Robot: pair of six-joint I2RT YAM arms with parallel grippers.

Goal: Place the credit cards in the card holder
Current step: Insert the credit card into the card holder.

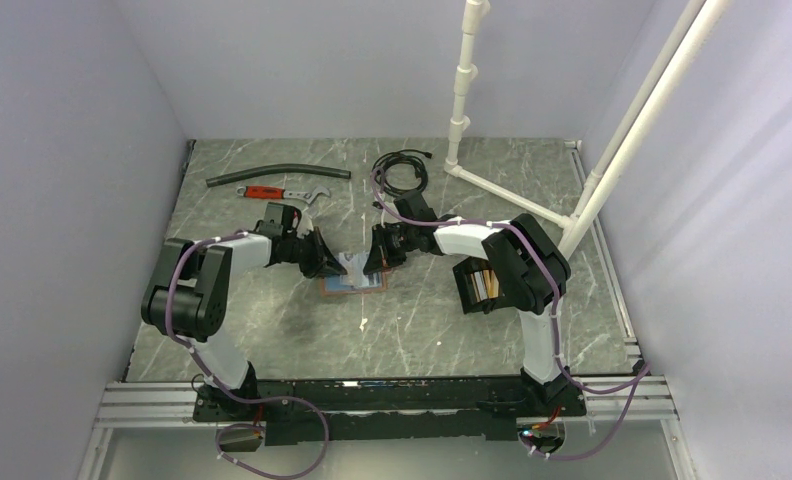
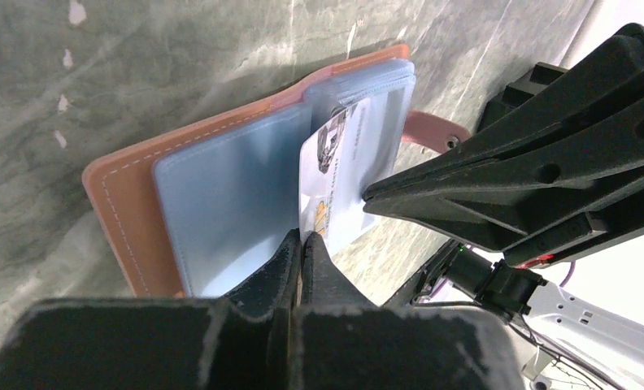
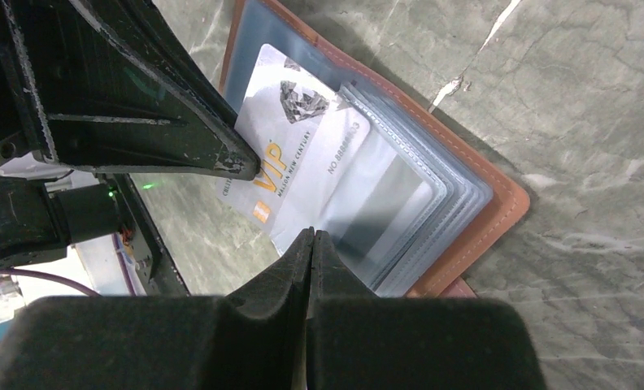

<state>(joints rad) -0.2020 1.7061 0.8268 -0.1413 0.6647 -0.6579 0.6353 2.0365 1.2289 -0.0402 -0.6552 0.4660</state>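
Note:
The card holder (image 2: 124, 203) is an open tan-brown leather booklet of clear plastic sleeves, lying flat on the table (image 1: 272, 320) at mid-table (image 1: 353, 286). A white VIP credit card (image 3: 290, 138) sits partly inside one sleeve, its chip end sticking out. My left gripper (image 2: 302, 237) is shut on the card's free long edge. Opposite it, my right gripper (image 3: 312, 236) is shut where the sleeve's edge (image 3: 384, 203) meets the card. Both grippers, left (image 1: 338, 262) and right (image 1: 374, 258), face each other over the holder. How deep the card sits is hidden by the sleeves.
A black box (image 1: 475, 287) with several cards standing in it lies under my right arm. Behind are a red-handled wrench (image 1: 282, 193), a black hose (image 1: 277, 176) and a coiled black cable (image 1: 402, 172). A white pipe frame (image 1: 612, 150) rises at the back right.

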